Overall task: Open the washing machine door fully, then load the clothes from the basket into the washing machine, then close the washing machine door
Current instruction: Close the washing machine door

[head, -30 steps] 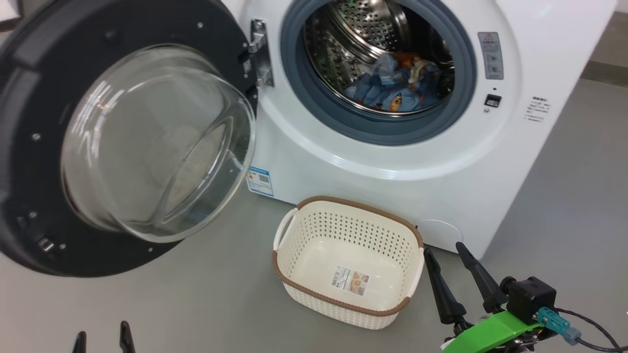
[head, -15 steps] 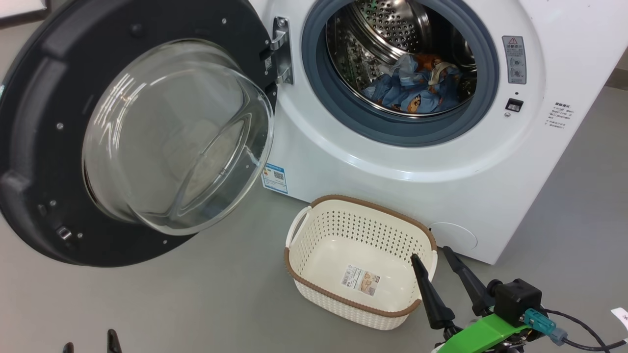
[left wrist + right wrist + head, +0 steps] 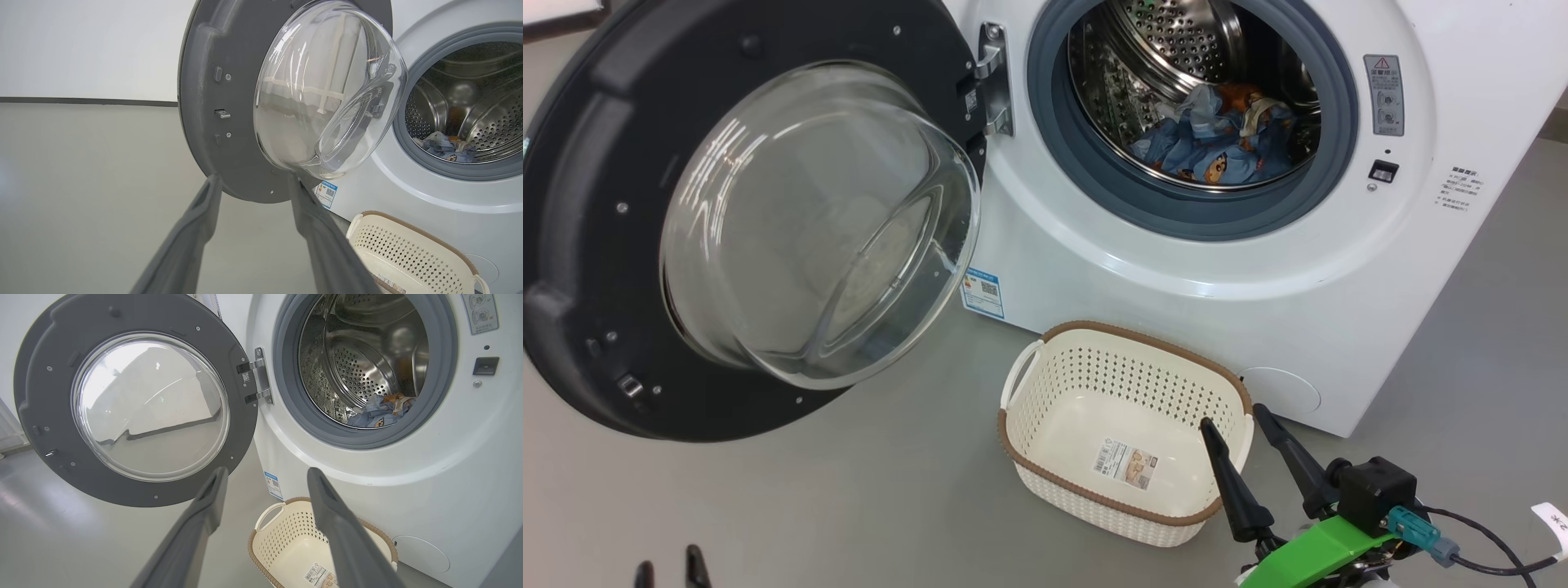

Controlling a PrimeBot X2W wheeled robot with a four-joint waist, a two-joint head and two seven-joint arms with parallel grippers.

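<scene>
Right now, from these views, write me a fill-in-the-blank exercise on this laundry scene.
1. The clothes lie inside the steel ____.
2. The basket on the floor holds only a paper ____.
3. The washing machine door stands ____, hinged at the left of the washing machine opening in the head view.
Missing words: drum; label; open.

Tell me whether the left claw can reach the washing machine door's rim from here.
Probably yes: the open left claw points straight at the washing machine door, swung wide, with nothing seen between them; the basket sits off to one side.
</scene>
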